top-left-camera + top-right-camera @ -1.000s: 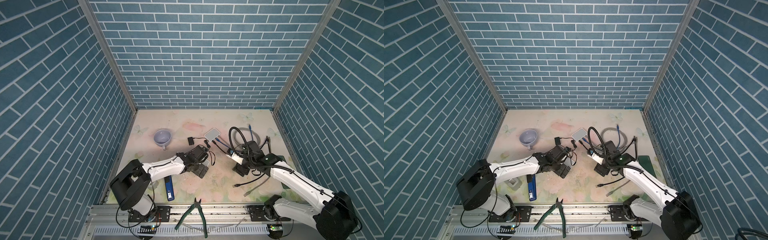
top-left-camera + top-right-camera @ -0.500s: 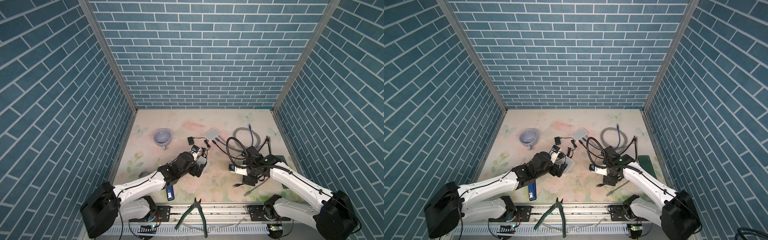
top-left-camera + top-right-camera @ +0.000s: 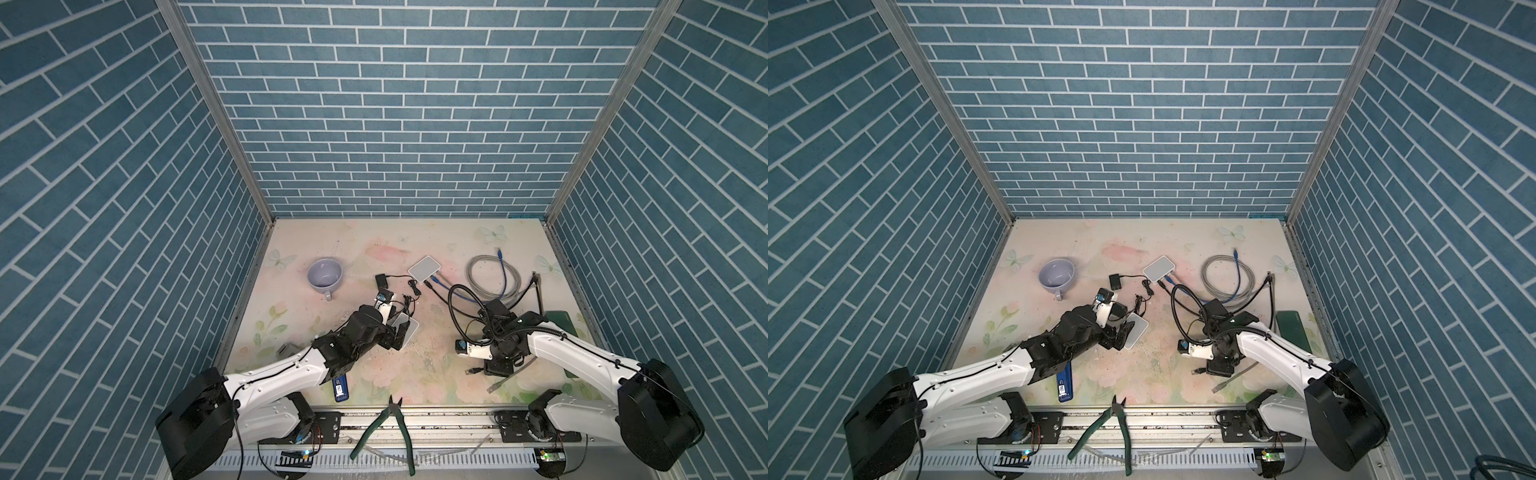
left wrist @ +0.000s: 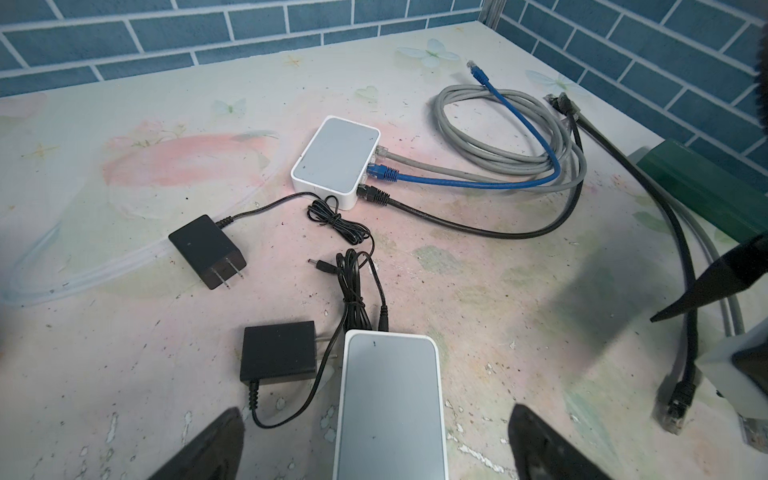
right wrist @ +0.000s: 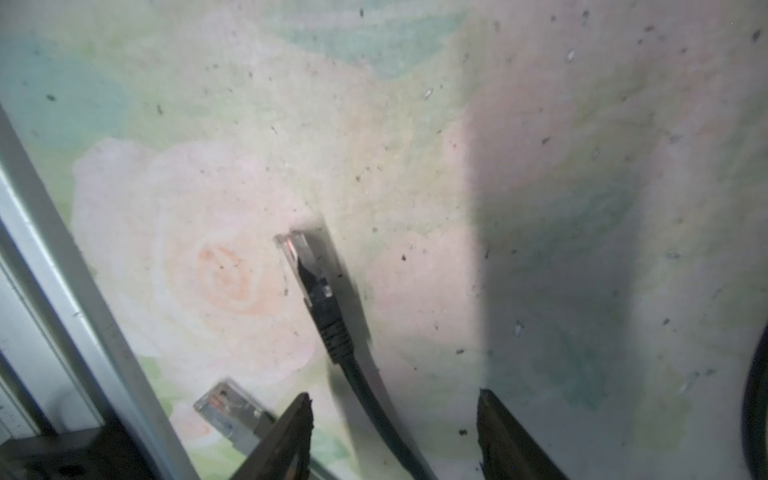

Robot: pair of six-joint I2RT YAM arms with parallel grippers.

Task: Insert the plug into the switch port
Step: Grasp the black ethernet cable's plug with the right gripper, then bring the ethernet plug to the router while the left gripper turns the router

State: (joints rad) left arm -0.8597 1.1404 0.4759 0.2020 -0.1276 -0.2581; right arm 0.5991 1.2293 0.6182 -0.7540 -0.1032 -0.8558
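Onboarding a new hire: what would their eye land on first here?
Probably the left gripper, jaws wide open, straddling a white switch at the middle of the table. Next, the right gripper, open over a black plug lying near the front right. At the back, a second switch has three cables plugged in.
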